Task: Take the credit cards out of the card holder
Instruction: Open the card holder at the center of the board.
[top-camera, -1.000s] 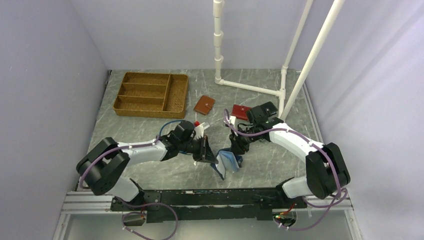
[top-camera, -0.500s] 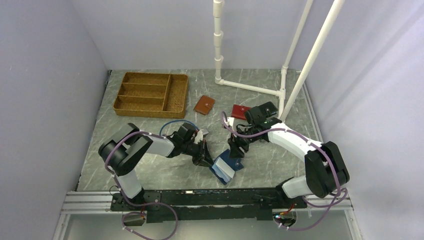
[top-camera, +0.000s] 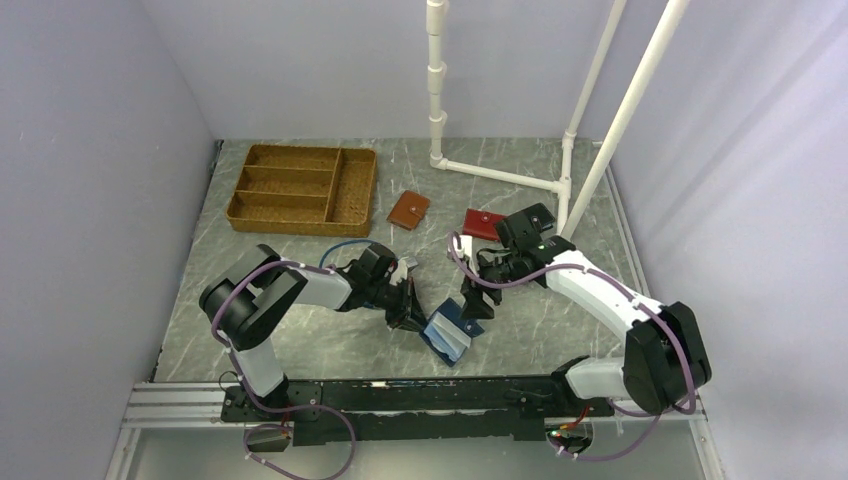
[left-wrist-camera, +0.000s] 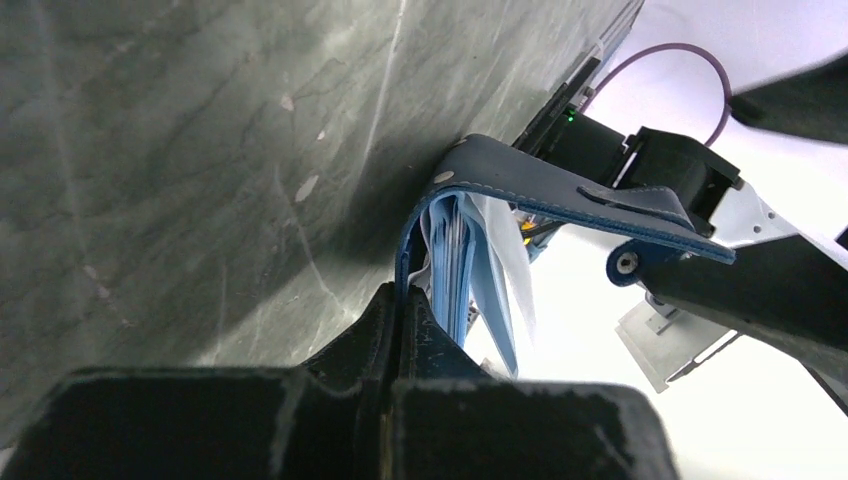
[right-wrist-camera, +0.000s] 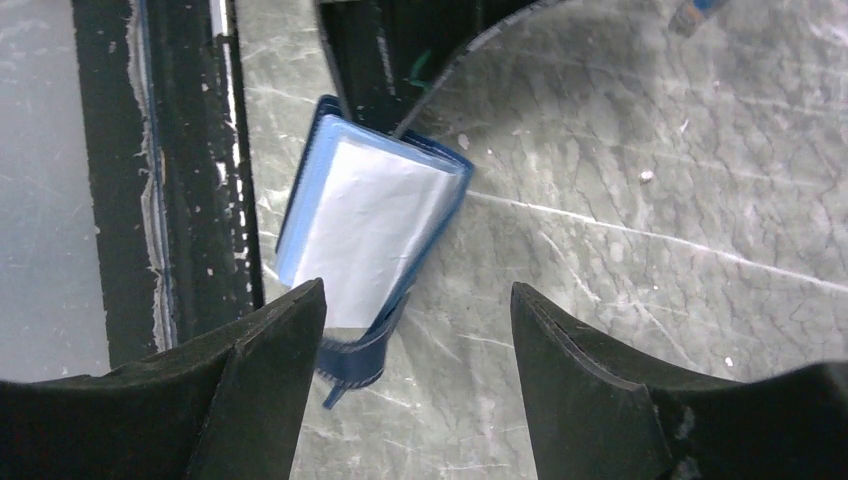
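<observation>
Your small navy blue leather bifold card holder (top-camera: 447, 335) sits at lower centre of the top view, splayed open to show its glossy lighter-blue lining. The pale sheet inside is probably the grey-white credit cards (right-wrist-camera: 365, 225). Your left gripper (left-wrist-camera: 400, 312) pinches its edge tight; your right gripper (top-camera: 474, 302) hovers above, jaws apart, empty.

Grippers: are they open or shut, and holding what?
Left gripper: shut on the card holder.
Right gripper: open, holding nothing.
</observation>
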